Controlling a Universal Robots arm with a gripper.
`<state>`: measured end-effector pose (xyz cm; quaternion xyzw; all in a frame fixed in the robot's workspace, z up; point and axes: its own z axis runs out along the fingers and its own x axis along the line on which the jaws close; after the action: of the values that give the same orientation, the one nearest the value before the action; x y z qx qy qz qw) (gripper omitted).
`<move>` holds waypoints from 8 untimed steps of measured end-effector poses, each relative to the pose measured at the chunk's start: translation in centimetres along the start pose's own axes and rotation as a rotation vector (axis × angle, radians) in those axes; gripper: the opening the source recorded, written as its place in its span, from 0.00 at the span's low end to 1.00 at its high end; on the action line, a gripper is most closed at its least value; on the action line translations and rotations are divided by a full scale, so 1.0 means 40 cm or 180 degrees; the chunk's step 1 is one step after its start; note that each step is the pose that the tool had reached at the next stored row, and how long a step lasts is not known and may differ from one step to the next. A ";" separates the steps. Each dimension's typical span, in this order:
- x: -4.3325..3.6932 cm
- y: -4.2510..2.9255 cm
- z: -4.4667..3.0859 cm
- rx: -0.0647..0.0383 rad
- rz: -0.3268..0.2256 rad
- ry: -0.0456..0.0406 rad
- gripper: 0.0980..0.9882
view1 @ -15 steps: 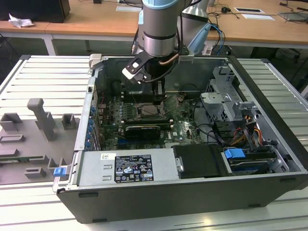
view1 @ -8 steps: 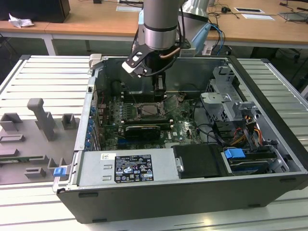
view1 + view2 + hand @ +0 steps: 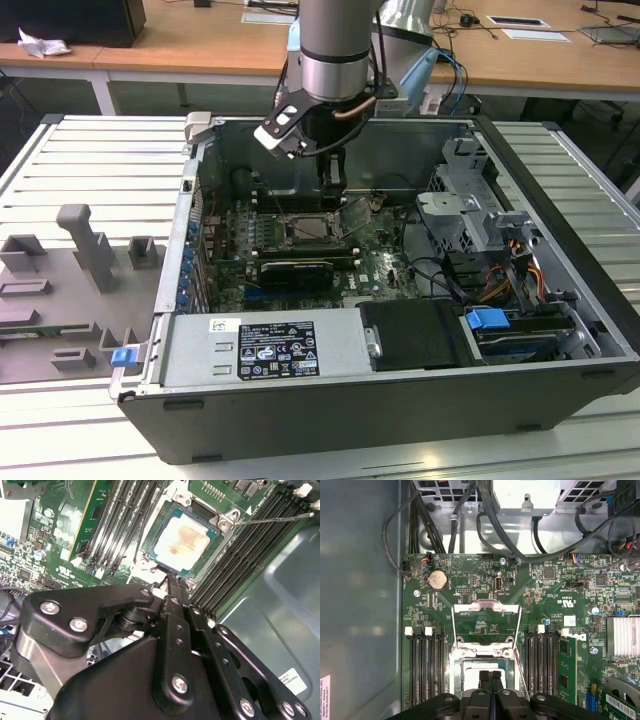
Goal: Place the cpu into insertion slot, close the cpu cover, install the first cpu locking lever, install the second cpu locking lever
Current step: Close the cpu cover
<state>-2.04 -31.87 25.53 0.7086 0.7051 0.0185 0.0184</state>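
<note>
Bright even light; glare washes out cpu (image 3: pixel 182 537).

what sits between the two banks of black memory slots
The insertion slot with the cpu seated in it, and the cpu cover lying open just beyond it, as the first wrist view shows.

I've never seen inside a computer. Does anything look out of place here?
The cpu sits bare in its insertion slot: the cpu cover is swung open and a thin locking lever sticks out unlatched. No damage shows.
</note>
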 end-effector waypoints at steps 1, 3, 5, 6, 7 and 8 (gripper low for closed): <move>0.000 0.000 -0.003 0.0000 0.0000 0.0000 0.01; 0.001 0.001 -0.007 0.0000 -0.0001 -0.0005 0.01; 0.001 0.015 -0.007 0.0000 0.0000 -0.0005 0.01; 0.001 0.023 -0.006 0.0000 -0.0001 -0.0005 0.01; 0.001 0.049 -0.005 0.0000 -0.0001 -0.0005 0.01; 0.001 0.065 -0.004 0.0000 -0.0002 -0.0005 0.01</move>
<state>0.56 -31.84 25.82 0.7083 0.7054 0.0179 0.0190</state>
